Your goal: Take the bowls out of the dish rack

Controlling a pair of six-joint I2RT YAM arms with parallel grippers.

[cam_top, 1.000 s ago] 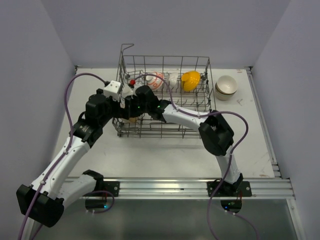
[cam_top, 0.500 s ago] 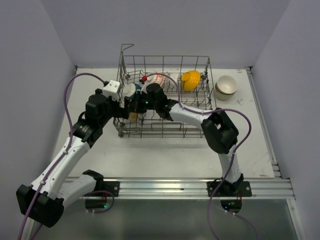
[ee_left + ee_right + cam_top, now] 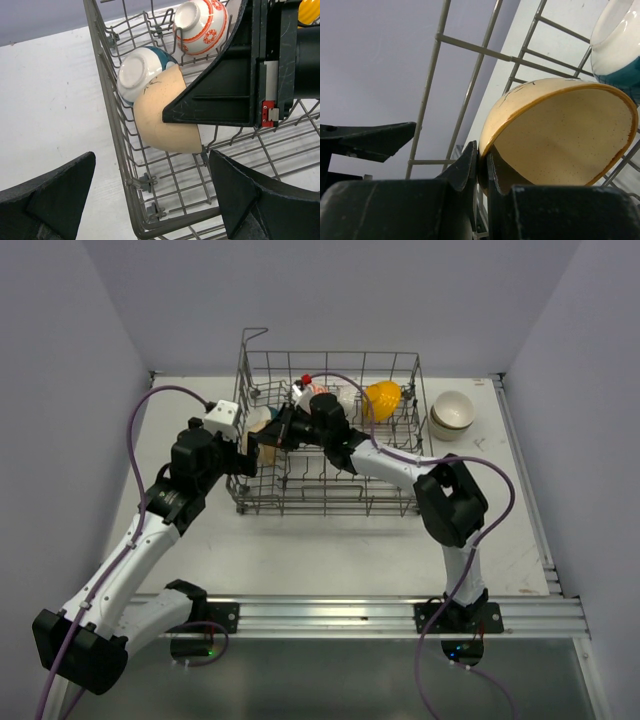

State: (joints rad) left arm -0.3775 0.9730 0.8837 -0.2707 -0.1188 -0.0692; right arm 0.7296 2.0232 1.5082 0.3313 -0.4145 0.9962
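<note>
1. Right claw (image 3: 482, 157): jaws almost shut, pinching the rim of a beige bowl (image 3: 160, 125), one finger inside and one outside.
2. Bowl position: tilted on edge at the left end of the rack (image 3: 320, 510), touching a teal bowl (image 3: 137, 70) behind it. Whether it is clear of the wires cannot be told.
3. Left claw (image 3: 152, 165): wide open, holding nothing, just outside the rack's left wall and facing the bowl.
4. Remaining load: a patterned bowl (image 3: 200, 25) and a yellow bowl (image 3: 381, 400) sit in the rack. A stack (image 3: 452, 412) stands on the table, right of it.
5. Risk, slip: the grip is a thin rim pinch, so the bowl may pivot or drop if swung fast.
6. Risk, snag: the bowl may catch a tine or the side wall on the way out, or drag the teal bowl.
7. Risk, collision: both claws are close at the wall, so a misjudged approach could knock them together.
</note>
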